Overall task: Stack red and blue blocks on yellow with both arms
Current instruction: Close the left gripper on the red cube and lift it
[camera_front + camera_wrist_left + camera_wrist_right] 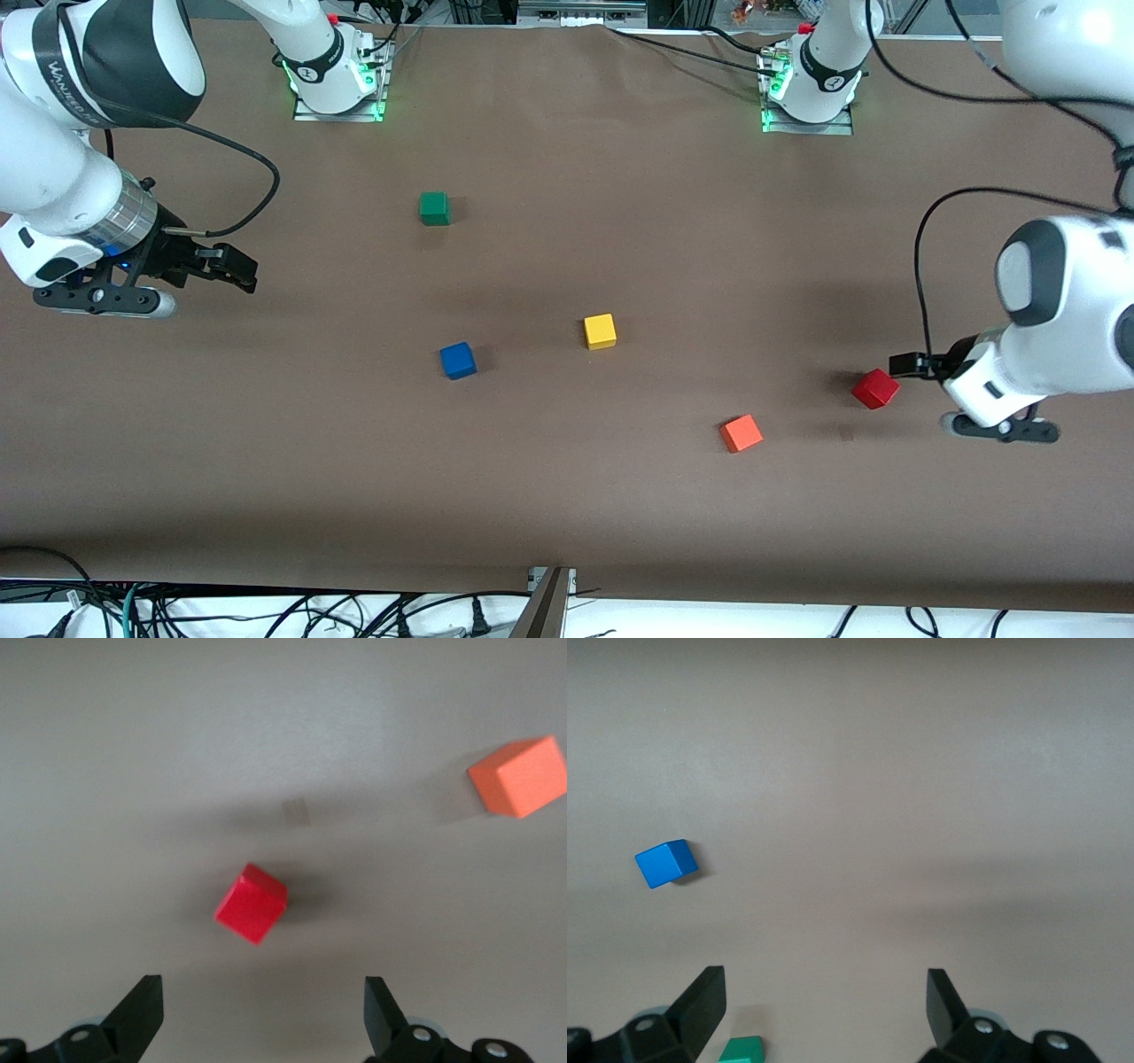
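The yellow cube (600,331), small, matte and sharp-edged, sits on the brown paper-like table cover (567,496) near the middle of the table, with nothing on top of it. The blue cube (458,361), same size and same dull finish, lies beside it toward the right arm's end and slightly nearer the front camera; the two are apart. The red cube (875,388) rests turned at an angle well toward the left arm's end of the table, and the lighter orange cube (741,433) lies between it and the yellow one, nearer the front edge. A green cube (434,208) stands alone closer to the robots' edge. The left gripper (905,364), black with flat angular fingers on a glossy white arm, hangs just beside the red cube; its wrist view shows the fingers (383,1014) spread wide with the red cube (252,904) between and ahead of them, untouched. The right gripper (232,268) hovers near the right arm's end of the table, its fingers (946,1003) likewise parted and holding nothing.
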Controlling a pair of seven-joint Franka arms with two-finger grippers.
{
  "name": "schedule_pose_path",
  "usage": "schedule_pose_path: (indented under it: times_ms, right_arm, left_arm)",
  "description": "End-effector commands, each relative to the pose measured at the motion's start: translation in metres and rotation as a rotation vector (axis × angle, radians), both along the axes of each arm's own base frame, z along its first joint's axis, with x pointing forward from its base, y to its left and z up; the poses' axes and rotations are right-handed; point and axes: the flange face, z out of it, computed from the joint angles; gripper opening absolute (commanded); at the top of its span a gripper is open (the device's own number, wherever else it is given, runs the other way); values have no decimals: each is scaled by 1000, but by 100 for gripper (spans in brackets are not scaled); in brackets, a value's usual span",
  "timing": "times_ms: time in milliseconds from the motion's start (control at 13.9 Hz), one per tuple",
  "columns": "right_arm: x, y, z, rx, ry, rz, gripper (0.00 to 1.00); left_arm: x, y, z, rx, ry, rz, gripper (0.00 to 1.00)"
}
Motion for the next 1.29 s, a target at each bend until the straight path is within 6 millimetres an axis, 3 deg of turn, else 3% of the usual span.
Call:
schedule_pose_path:
  times_ms: [0,215,502,789,1219]
  right_arm:
    - [-2,0,3,-9,-7,2,100]
    - [-2,0,3,-9,-6,0,100]
    - [-3,-2,0,-11,6,-2,100]
    - [-2,0,-3,-12,11,2,100]
    - [-2,1,-3,-12,11,3,100]
  left_arm:
    - [13,15,-35,-42,-28,-240,100]
    - [11,21,-74,-49,-73,-480,100]
    - [-12,21,-114,-81,-50,-527,100]
    - [-35,19,-128,-156,-21,-477,100]
    - [-48,33,-139,-157,-33,-537,100]
